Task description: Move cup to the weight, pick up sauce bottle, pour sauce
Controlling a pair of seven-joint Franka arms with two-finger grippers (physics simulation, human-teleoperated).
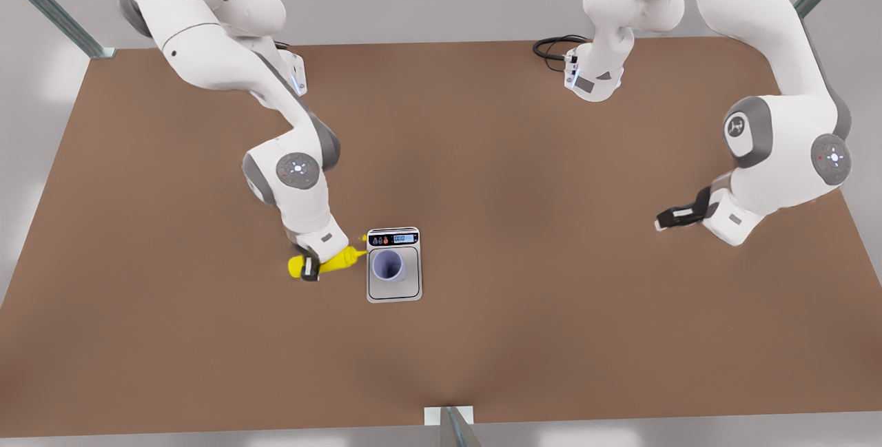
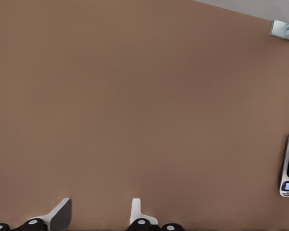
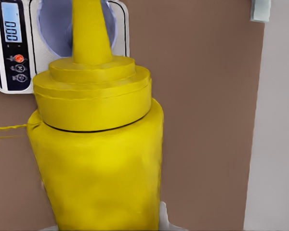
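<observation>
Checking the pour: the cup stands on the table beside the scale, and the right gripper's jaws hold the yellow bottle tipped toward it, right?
No. The cup stands on the scale, on its plate, not beside it, as the front view shows. The right gripper does hold the yellow bottle in its jaws, tipped toward it.

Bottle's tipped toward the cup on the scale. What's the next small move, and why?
Probably shift the right gripper slightly toward the cup before squeezing. It holds the sauce bottle tilted, yet in the front view the nozzle tip sits at the weight edge, short of the cup's rim. The left gripper waits open, far off.
</observation>
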